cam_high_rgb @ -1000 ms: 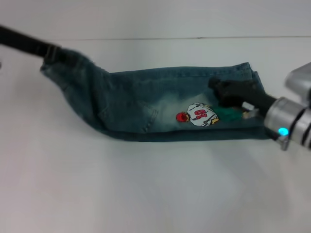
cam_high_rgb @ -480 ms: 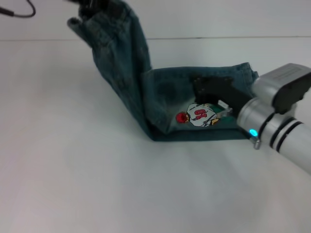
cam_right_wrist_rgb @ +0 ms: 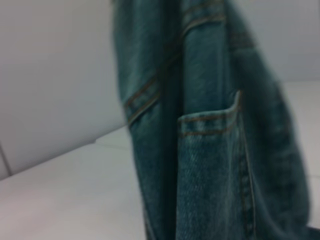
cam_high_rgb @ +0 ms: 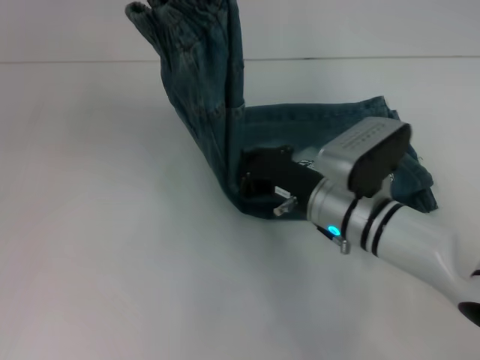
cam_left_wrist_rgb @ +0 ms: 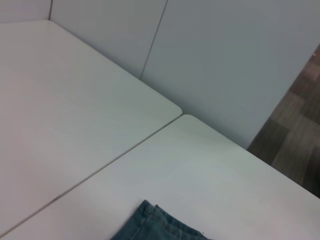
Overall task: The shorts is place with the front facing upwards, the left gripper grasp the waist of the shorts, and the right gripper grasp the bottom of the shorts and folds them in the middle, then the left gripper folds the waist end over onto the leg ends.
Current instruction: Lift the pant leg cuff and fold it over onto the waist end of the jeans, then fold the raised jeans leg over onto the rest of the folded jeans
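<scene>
The shorts (cam_high_rgb: 202,90) are bent into an L. The waist of the shorts (cam_high_rgb: 146,16), with its ruffled band, hangs high at the top edge of the head view. My left gripper (cam_high_rgb: 159,4) is out of view above that edge, shut on the waist. The leg half (cam_high_rgb: 315,127) lies flat on the table, and the bottom of the shorts (cam_high_rgb: 416,176) points right. My right gripper (cam_high_rgb: 262,176) rests on the flat half just by the bend and covers the print. The right wrist view is filled by the hanging denim with a pocket (cam_right_wrist_rgb: 210,150). A denim edge (cam_left_wrist_rgb: 155,227) shows in the left wrist view.
The white table (cam_high_rgb: 112,247) spreads left of and in front of the shorts. A seam (cam_left_wrist_rgb: 100,167) between two tabletops runs behind them. Beyond it stand a pale wall (cam_left_wrist_rgb: 225,60) and a strip of dark floor (cam_left_wrist_rgb: 295,145).
The left gripper has carried the waist end higher and to the right, so the raised half now stands steeper. The right gripper has slid left along the flat half to the bend, covering the print.
</scene>
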`<state>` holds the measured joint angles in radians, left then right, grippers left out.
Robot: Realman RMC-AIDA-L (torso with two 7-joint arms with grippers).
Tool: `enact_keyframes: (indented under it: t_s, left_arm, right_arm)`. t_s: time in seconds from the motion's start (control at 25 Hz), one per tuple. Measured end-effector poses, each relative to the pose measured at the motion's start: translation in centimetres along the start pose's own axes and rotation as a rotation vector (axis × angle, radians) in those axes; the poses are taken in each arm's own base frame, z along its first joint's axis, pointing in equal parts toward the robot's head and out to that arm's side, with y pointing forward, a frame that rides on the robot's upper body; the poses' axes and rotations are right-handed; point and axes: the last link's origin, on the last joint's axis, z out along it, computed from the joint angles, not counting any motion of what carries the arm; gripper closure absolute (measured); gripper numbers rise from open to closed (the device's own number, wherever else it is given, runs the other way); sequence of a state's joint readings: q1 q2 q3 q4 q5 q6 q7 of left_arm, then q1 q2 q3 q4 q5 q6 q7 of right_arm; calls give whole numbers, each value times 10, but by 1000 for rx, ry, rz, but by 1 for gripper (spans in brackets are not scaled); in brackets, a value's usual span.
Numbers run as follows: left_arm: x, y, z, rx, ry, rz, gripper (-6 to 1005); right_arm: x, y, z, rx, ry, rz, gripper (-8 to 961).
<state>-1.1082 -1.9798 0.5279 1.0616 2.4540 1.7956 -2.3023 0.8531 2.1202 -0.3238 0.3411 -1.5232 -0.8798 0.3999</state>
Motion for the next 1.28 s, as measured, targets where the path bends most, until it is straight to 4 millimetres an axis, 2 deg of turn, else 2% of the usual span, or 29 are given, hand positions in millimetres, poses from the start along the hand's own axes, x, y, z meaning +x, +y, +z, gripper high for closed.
enact_keyframes:
  t_s: [0.32,0.44,0.72,0.92,1.08,1.28]
  left_arm:
    - [2,6,-1,-34,5,12,956]
    - [3,5,-3,-33,7,14,956]
    - [-4,4,0,-34,-7,5,957]
    - [-12,5,8,-45,-17,-5,957]
    - [-18,7,17,-55,-21,-11,957]
    - [-24,12,38,-80,-16,-18,944]
  right_arm:
    - [-8,25,19,-76,46,-39,952]
    - [-11,43,27,-133,69,-59,951]
    - [-12,54,31,-178,101,-53,951]
    - [-1,25,13,-108,87,53,951]
    - [8,-7,-15,-33,6,139,950]
    - [0,-57,-48,109,-141,241,950]
